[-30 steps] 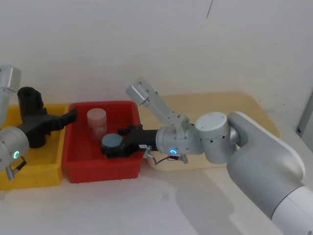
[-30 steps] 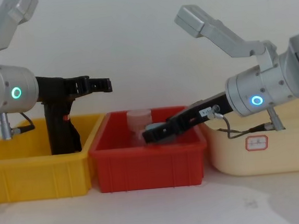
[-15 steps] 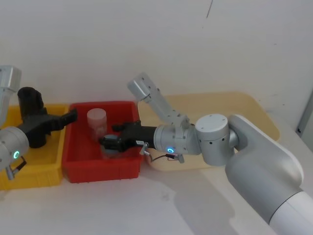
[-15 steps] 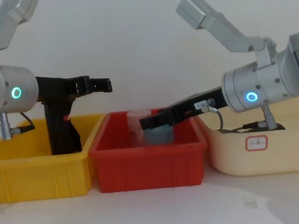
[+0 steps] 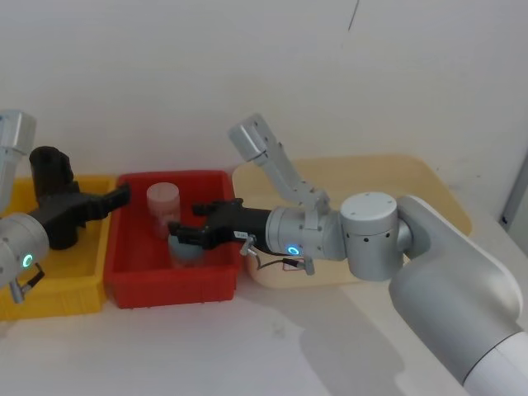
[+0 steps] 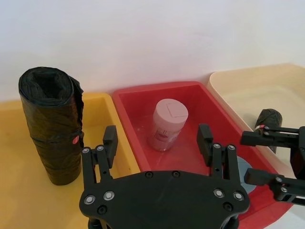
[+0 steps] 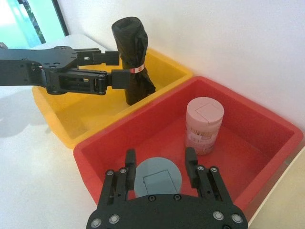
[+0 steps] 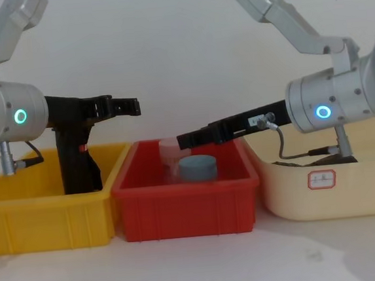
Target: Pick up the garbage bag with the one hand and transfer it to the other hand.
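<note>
Left gripper (image 8: 132,106) hangs over the edge where the yellow bin (image 8: 50,218) meets the red bin (image 8: 184,210), its fingers spread wide with nothing between them. The right gripper (image 8: 186,140) is less wide open and just as empty, poised above the red bin. On the robot's right sits the cream tub (image 8: 369,184), the biggest container, with a small red-bordered label (image 8: 321,179) on its front whose writing is too small to read. A second black roll (image 6: 270,119) lies inside it, partly hidden by the right gripper's fingers in the left wrist view. The garbage bag (image 6: 50,119) stands upright in the yellow bin, beside the left gripper's fingers rather than between them, and carries a small red sticker. In the red bin a grey-lidded jar (image 8: 197,167) sits directly under the right gripper, clear of its fingers. Beside it is a pale jar (image 7: 204,125) with pinkish print I cannot read. A white label strip (image 8: 258,118) on the right gripper is also illegible.
</note>
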`<state>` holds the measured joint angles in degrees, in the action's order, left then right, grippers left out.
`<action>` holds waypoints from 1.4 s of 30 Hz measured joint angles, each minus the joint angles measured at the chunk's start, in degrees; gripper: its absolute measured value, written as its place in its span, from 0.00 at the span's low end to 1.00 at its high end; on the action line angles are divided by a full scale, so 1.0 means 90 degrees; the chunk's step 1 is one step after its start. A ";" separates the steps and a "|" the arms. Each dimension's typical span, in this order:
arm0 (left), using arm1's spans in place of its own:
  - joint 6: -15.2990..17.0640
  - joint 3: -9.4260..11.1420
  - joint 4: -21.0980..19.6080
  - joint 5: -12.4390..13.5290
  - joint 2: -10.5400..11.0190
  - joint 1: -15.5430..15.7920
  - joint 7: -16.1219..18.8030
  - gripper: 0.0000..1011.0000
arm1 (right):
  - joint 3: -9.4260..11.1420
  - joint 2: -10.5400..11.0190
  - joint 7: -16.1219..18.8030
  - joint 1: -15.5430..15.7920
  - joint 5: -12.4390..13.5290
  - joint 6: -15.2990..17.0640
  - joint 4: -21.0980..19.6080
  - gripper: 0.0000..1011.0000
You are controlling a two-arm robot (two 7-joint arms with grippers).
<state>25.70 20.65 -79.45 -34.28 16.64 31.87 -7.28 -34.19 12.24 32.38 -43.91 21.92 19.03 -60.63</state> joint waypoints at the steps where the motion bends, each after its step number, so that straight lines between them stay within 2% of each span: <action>1: 0.0000 0.0000 0.0000 0.0000 0.0000 0.0000 0.0000 0.99 | 0.0003 0.0003 0.0000 0.0005 0.0011 0.0007 -0.0010 0.61; 13: 0.0000 0.0000 0.0001 0.0000 0.0000 0.0000 0.0000 0.99 | -0.0048 0.0071 0.0129 0.0057 0.0114 0.0064 -0.0139 0.62; 24: 0.0000 0.0000 0.0000 0.0000 0.0000 0.0000 0.0000 0.99 | -0.0100 0.0093 0.0203 0.0068 0.0142 0.0075 -0.0166 0.93; 28: 0.0000 0.0000 0.0000 0.0000 0.0000 0.0000 0.0000 0.99 | -0.0109 0.0097 0.0211 0.0070 0.0148 0.0076 -0.0170 0.99; 42: 0.0000 0.0000 0.0000 0.0000 0.0000 0.0000 0.0000 0.99 | -0.0271 0.0111 0.0211 -0.0035 0.0034 0.0049 -0.0044 0.99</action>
<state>25.70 20.65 -79.45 -34.28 16.64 31.88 -7.28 -36.63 13.24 34.28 -44.23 22.23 19.48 -61.03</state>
